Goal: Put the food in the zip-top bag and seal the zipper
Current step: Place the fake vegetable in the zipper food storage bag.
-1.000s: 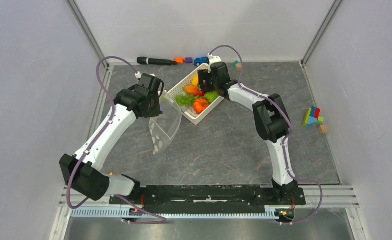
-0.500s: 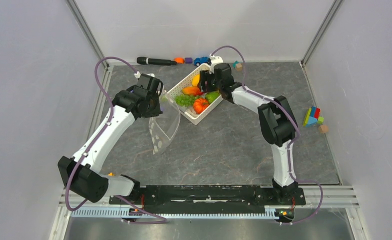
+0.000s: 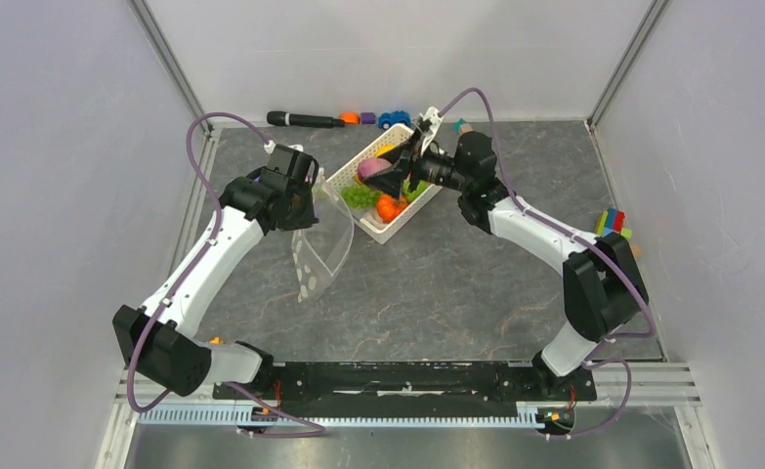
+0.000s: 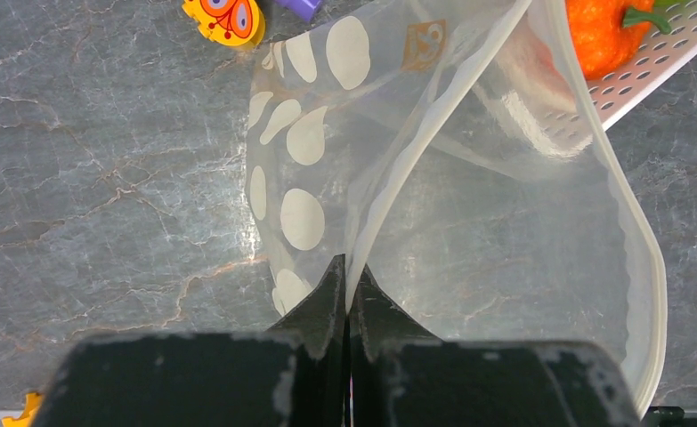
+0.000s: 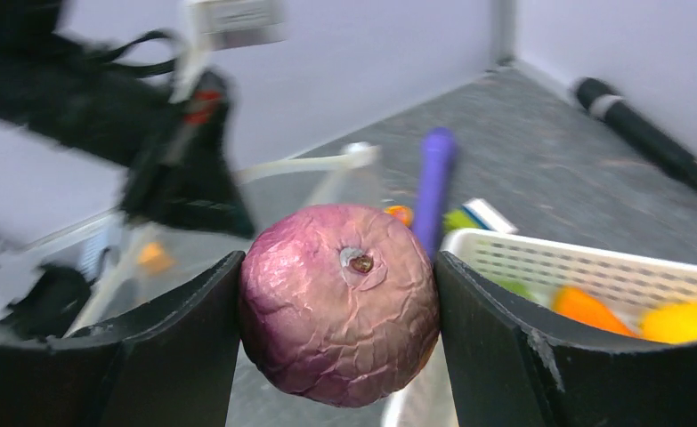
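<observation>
Purple and wrinkled, a round toy vegetable [image 5: 340,302] sits squeezed between the two black fingers [image 5: 171,356] of the right claw [image 3: 376,172], held up over the left end of the white basket [image 3: 388,233]. Below it in that basket lie green grapes [image 3: 359,195], an orange pumpkin [image 3: 390,207] and a couple of yellow and orange pieces. Across from it, the left claw [image 4: 346,283] is pinched tight on one lip of the spotted clear bag [image 4: 505,205], right on the zipper strip [image 4: 416,160]. The other lip curves away, so the mouth gapes towards the basket just beside it. From there the bag droops towards the grey marbled tabletop [image 3: 437,283].
</observation>
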Robot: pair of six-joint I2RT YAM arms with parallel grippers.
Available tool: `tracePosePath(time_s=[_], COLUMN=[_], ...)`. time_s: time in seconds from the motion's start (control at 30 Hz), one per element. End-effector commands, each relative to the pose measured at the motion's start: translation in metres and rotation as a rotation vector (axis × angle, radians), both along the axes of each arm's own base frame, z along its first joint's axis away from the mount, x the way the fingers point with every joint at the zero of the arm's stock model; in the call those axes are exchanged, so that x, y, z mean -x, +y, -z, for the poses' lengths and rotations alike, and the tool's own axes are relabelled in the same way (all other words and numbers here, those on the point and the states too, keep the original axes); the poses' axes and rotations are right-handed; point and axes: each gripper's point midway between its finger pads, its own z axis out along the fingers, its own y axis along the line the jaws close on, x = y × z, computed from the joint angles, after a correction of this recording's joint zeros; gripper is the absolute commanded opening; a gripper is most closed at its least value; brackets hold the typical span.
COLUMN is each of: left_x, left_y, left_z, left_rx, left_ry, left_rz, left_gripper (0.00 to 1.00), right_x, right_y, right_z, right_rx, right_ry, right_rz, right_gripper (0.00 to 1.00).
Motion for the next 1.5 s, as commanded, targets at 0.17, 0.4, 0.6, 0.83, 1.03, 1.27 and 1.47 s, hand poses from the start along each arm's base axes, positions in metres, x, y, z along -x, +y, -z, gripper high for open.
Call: tracePosePath(time_s=[0.17,0.4,0.6,0.83,1.03,1.27,1.47], left_x=[-0.003,-0.002,0.0,0.002,0.003,0.005,0.003], left_y=[-0.006,-0.007,-0.01,-0.014,-0.019,-0.024,-0.022], left_z=[-0.011,-0.013,-0.015,-0.019,-0.021,-0.023,-0.021], left_rx=[0.033,0.043,0.058,0.081,0.105,0.127,0.117], left_ry=[-0.05,-0.056,-0.061,-0.073,-0.076,-0.078,-0.076], left_rz=[0.052,0.061,0.077,0.1,0.126,0.148,0.136], left_gripper=[0.02,0.02,0.02,0.02,0.02,0.02,0.02], right_x=[0.119,0.128,0.096,0.079,0.057,0.051,0.06], right_y=[0.039,0.057,0.076,0.073,0.06,0.052,0.058], right_z=[-0.04,-0.03,0.009,0.024,0.041,0.052,0.044], right_rx=[-0.136,-0.09,0.15,0.24,0.39,0.482,0.463], right_ry=[-0.128,-0.131,-0.165,-0.134,-0.146,-0.129,-0.139], right_rz=[-0.455,-0.459,-0.266,-0.132,0.037,0.111,0.056], right_gripper=[0.42,0.42,0.41,0.43,0.55,0.74,0.95])
